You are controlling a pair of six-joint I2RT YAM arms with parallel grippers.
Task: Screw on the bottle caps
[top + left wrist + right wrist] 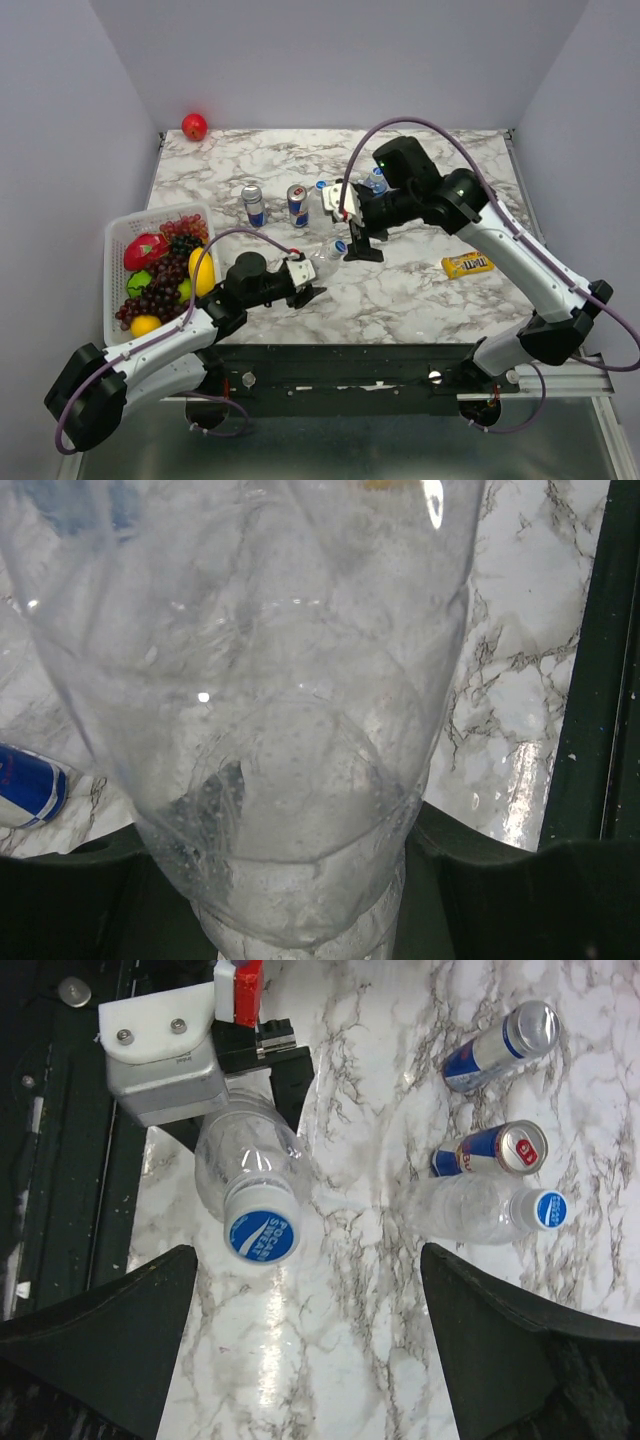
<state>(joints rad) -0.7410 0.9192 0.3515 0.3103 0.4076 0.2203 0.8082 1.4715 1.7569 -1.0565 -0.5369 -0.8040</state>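
Clear bottle point(290, 710) — top cropped

White capital letters reading POCARI SWEAT curve across the top of the blue cap point(262, 1235) on a clear bottle point(240, 1160). A second blue cap point(550, 1209) carries white print too small to read. A yellow candy packet point(467, 264) shows dark lettering that looks like m&m's. Print on the blue-and-silver can point(497, 1050) and the can beside it point(490, 1150) cannot be made out.

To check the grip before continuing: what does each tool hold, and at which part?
Left tool holds the clear bottle by its lower body; right tool, open, holds nothing.
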